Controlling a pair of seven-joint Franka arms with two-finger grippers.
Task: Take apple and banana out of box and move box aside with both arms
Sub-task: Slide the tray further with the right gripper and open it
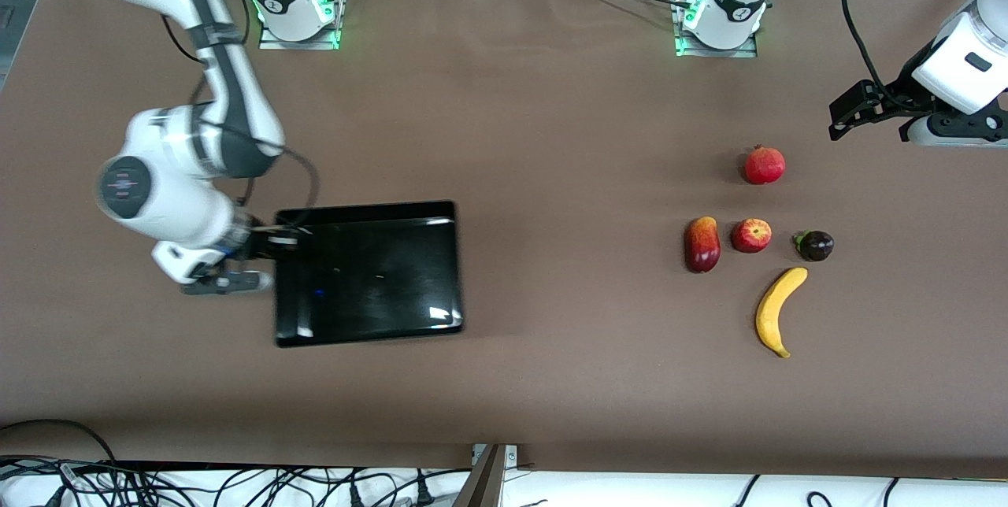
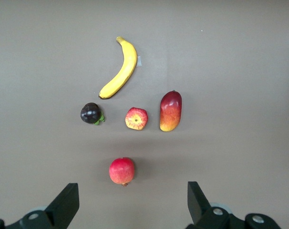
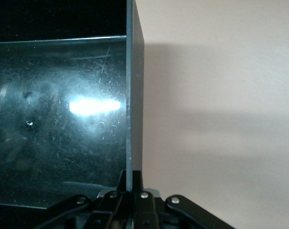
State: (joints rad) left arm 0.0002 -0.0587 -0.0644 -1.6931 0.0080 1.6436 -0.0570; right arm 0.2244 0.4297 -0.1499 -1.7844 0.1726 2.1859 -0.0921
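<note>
Right hand (image 1: pixel 272 243) pinches the black box (image 1: pixel 368 273) by its wall; left hand (image 1: pixel 846 113) hangs wide open, empty, above the fruits.
No readable writing anywhere. Banana (image 1: pixel 779 310) and apple (image 1: pixel 751 235) lie on the worktop (image 1: pixel 551 137) toward the left arm's end.

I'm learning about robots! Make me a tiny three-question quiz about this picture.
1. True or false: the right gripper is shut on the wall of the black tray.
2. Which fruit lies nearest the front camera: A) pomegranate, B) banana, C) apple?
3. Fill in: the left gripper hangs open above the table near the ____ arm's end.

Key: 1 true, its fingers pinch the wall. 2 B. 3 left.
</note>
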